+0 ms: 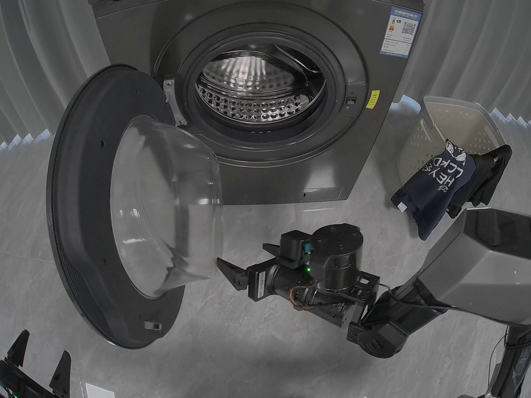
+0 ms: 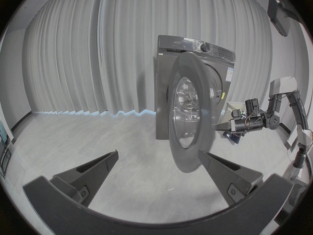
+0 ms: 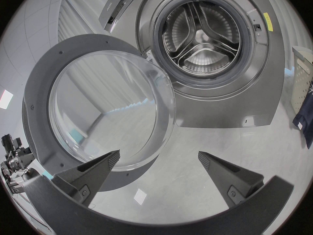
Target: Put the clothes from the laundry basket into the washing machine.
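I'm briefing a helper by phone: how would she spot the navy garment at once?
On the robot's right of the grey washing machine, a pale laundry basket stands on the floor. The navy garment hangs over its rim; unlike the black garment beside it, it bears white lettering.

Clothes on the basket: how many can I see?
2. A navy shirt hangs over the basket's front rim, and a black garment hangs beside it on the same rim. More may lie hidden inside.

Inside of basket (image 1: pixel 428 139) hidden past clothes (image 1: pixel 437 186) draped on its rim. Right wrist view cuts both off at the edge. Left claw (image 1: pixel 44 345) cropped at head-view corner.
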{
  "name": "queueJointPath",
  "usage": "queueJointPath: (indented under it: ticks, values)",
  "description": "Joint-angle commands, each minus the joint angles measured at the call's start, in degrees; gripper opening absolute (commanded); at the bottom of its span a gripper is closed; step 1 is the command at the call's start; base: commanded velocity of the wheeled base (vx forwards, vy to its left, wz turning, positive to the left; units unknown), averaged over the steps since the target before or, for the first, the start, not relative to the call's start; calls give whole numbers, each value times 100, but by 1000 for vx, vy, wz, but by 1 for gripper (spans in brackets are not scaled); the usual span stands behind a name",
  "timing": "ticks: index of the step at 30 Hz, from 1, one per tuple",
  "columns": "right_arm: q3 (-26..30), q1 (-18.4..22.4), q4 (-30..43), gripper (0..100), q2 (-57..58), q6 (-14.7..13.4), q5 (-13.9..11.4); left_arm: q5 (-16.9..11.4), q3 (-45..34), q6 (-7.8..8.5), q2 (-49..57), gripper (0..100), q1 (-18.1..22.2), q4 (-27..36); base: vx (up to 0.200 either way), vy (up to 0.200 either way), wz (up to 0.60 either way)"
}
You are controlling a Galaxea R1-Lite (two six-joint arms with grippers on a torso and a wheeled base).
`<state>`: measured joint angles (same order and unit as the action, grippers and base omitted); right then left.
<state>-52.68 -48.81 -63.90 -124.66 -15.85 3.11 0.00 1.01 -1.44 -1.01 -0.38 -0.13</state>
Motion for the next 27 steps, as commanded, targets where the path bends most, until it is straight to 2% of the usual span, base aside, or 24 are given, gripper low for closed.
queueJointPath:
  ticks: [1,5,12,21,27]
  values:
    - [-366,-173,9,100,-384,3,-3,0,-101,-6,84,100,3,-4,0,0,0]
    - [-516,-260,9,100,-366,-6,6,0,-92,-6,84,100,-6,-4,0,0,0]
    - [-797,-137,62,100,-366,3,-12,0,-92,3,84,100,-6,-4,0,0,0]
    - [-1957,-225,519,100,-1016,12,-21,0,-92,3,84,100,-6,-4,0,0,0]
    - [-3038,-445,853,100,-1728,-15,-3,0,-92,3,84,100,-6,-4,0,0,0]
